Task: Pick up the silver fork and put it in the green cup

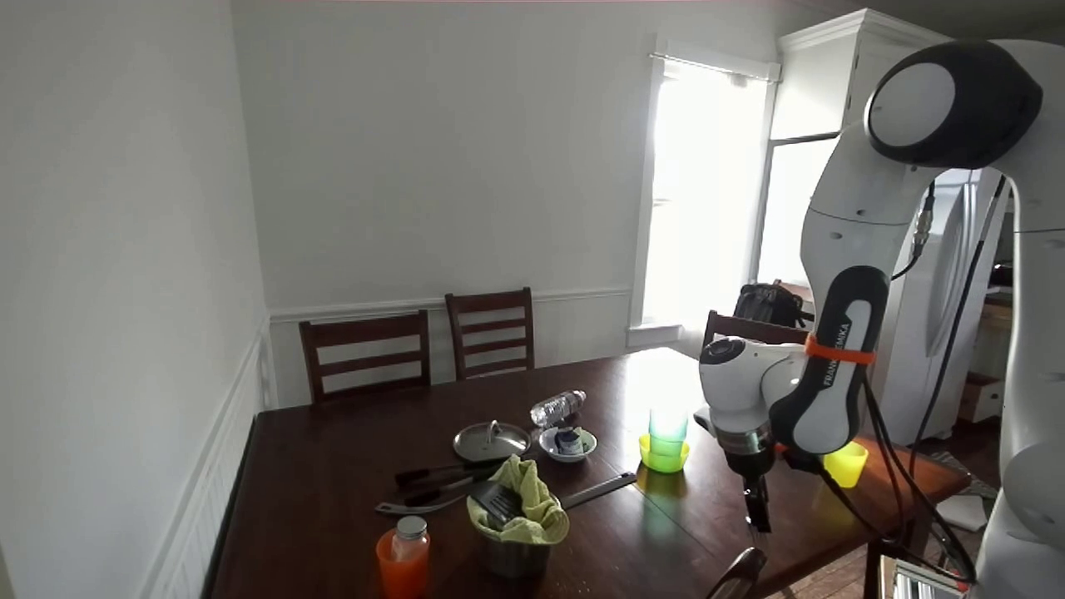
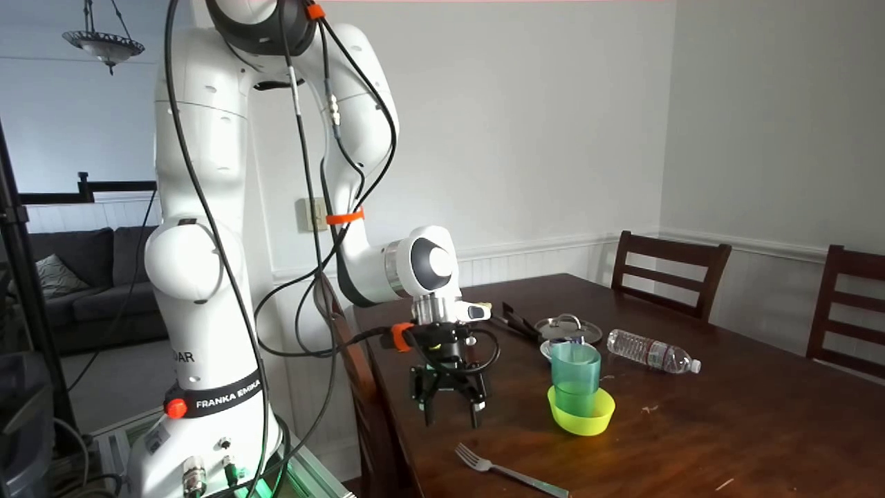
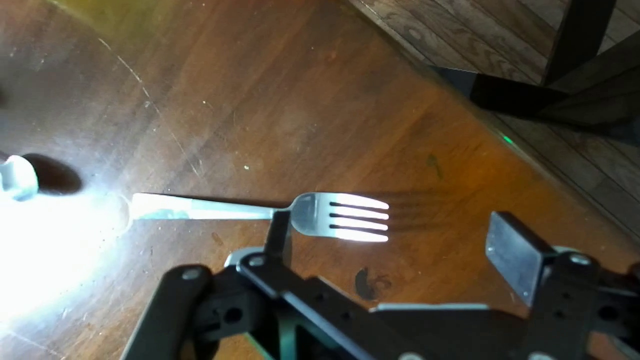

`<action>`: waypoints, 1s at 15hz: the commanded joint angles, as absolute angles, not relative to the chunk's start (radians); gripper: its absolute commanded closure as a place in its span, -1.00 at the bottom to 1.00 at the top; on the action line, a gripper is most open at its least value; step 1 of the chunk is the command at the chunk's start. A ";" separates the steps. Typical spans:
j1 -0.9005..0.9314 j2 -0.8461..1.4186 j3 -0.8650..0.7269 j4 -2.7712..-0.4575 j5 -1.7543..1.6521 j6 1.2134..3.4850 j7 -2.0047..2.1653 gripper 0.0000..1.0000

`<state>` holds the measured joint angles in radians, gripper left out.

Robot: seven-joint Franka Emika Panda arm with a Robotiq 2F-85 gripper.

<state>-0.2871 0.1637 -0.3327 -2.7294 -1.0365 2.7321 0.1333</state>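
The silver fork [image 3: 315,215] lies flat on the dark wooden table, and it also shows in an exterior view [image 2: 511,474]. In the wrist view its tines point right, toward the table edge. My gripper [image 3: 392,227] is open and empty above the table. Its left finger overlaps the fork's neck in the wrist view, and the tines show between the fingers. In an exterior view the gripper [image 2: 452,420] hangs apart from the fork. The green cup [image 2: 576,373], a translucent tumbler that looks teal, stands upright in a yellow-green bowl [image 2: 582,423].
A yellow cup [image 1: 845,464] stands behind the arm. A pot [image 1: 516,556] holds a towel and a spatula; an orange cup [image 1: 403,566] holds a jar. A lid [image 1: 478,443], a white bowl [image 1: 549,448] and a bottle [image 2: 646,350] lie farther off. A chair [image 1: 739,572] stands near the table edge.
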 commanded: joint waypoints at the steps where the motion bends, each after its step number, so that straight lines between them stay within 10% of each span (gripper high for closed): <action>1: -0.273 0.237 -0.357 -2.686 -1.191 2.771 0.285 -1.00; 15: -0.280 0.403 -0.347 -2.583 -1.425 2.805 0.614 -0.75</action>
<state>-0.2837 0.3580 -0.3368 -2.6163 -1.3672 2.7856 0.5501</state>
